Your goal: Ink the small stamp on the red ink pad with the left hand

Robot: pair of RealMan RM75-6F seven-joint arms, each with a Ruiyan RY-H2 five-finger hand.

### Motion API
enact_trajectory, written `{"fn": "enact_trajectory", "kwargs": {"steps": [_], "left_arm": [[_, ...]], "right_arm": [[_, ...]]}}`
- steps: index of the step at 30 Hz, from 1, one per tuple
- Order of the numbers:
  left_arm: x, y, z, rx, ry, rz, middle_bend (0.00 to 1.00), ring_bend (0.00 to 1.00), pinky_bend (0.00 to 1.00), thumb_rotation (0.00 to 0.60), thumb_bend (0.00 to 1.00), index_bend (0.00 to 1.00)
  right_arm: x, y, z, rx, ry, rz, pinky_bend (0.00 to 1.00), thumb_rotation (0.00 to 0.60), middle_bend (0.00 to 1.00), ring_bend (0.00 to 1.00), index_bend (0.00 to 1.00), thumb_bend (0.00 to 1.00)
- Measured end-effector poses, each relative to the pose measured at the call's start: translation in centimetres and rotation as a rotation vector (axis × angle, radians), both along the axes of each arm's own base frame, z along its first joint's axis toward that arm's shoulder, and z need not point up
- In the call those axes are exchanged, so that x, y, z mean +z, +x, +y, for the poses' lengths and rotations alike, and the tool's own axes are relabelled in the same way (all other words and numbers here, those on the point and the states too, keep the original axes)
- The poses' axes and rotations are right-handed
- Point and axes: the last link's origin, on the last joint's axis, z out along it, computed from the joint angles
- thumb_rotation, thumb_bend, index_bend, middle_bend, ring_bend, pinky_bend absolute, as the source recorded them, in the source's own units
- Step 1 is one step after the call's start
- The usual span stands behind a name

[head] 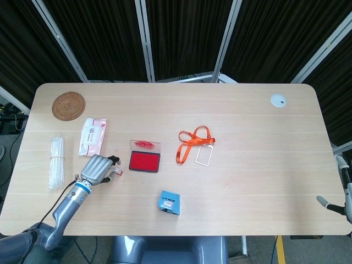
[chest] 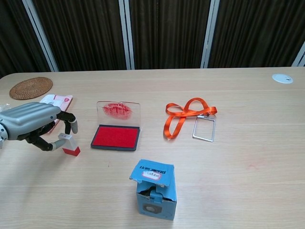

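The small stamp (chest: 69, 145), white on top with a red base, stands on the table just left of the red ink pad (chest: 116, 137). My left hand (chest: 34, 125) is partly open at the stamp's white top, thumb on its left side and fingers (chest: 72, 126) over it. From the head view the left hand (head: 98, 169) covers a small part of the stamp (head: 117, 171); the ink pad (head: 144, 161) lies open right beside it. My right hand (head: 342, 193) shows only partly at the table's right edge, fingers apart, holding nothing.
The pad's clear lid (chest: 118, 112) stands up behind it. A blue box (chest: 155, 188) sits in front, an orange lanyard with badge holder (chest: 187, 116) to the right. A tissue pack (head: 92, 136), plastic bundle (head: 55, 160) and woven coaster (head: 69, 105) lie at left.
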Motion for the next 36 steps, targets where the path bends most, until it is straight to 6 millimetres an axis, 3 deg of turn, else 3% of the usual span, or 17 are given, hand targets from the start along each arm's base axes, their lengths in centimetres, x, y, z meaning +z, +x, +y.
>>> {"fn": "enact_trajectory", "kwargs": {"steps": [22,36], "left_arm": [[-0.62,-0.04,0.01,-0.01,-0.005,0.021,0.48,0.8,0.84,0.6,0.42,0.51],[0.37,0.86,0.44,-0.029,0.018,-0.009,0.5,0.8,0.84,0.6,0.43,0.54]], "right_arm": [[-0.07,-0.24,-0.16,-0.013,0.005,-0.003,0.0,0.6,0.0,0.0,0.0,0.0],[-0.02,-0.26,-0.24,-0.016,0.003,-0.008,0.0,0.6,0.0,0.0,0.0,0.0]]}}
